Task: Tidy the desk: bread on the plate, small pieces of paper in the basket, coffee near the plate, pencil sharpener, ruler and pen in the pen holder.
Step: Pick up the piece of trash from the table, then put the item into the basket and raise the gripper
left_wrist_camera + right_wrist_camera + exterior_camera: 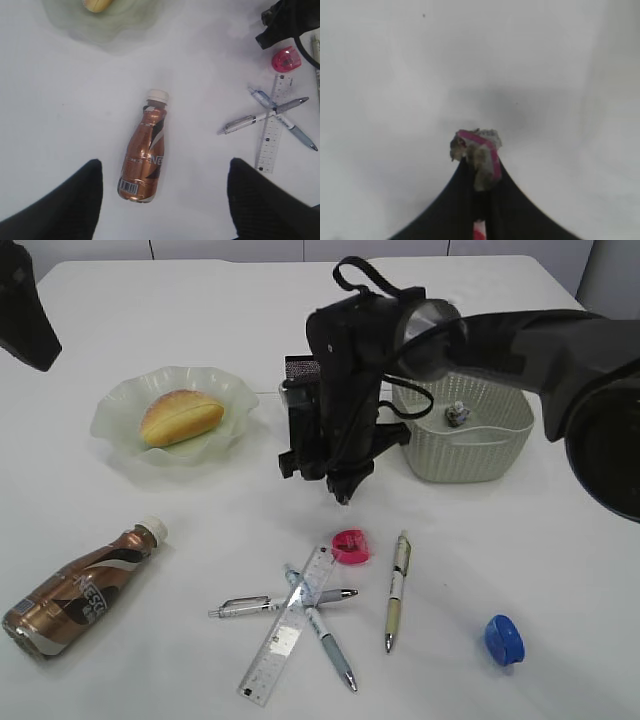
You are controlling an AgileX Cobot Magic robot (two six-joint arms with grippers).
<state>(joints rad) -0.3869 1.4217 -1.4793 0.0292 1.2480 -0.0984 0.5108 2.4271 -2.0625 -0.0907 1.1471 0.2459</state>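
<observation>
Black right gripper (480,197) pinched shut on small crumpled paper wad, whitish with pink stripe (476,156), just above white desk (560,570). Step in hand: paper to basket. One wad (458,415) already lies inside pale grey-green perforated basket (465,455). Next move, by judgement: lift, carry right over basket rim, release. Left gripper (162,200) wide open, empty, above lying brown coffee bottle (145,157). Black mesh pen holder (298,368) mostly hidden behind arm.

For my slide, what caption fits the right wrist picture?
The right gripper shut on a small crumpled paper wad, lifted above the blurry white desk.
</observation>
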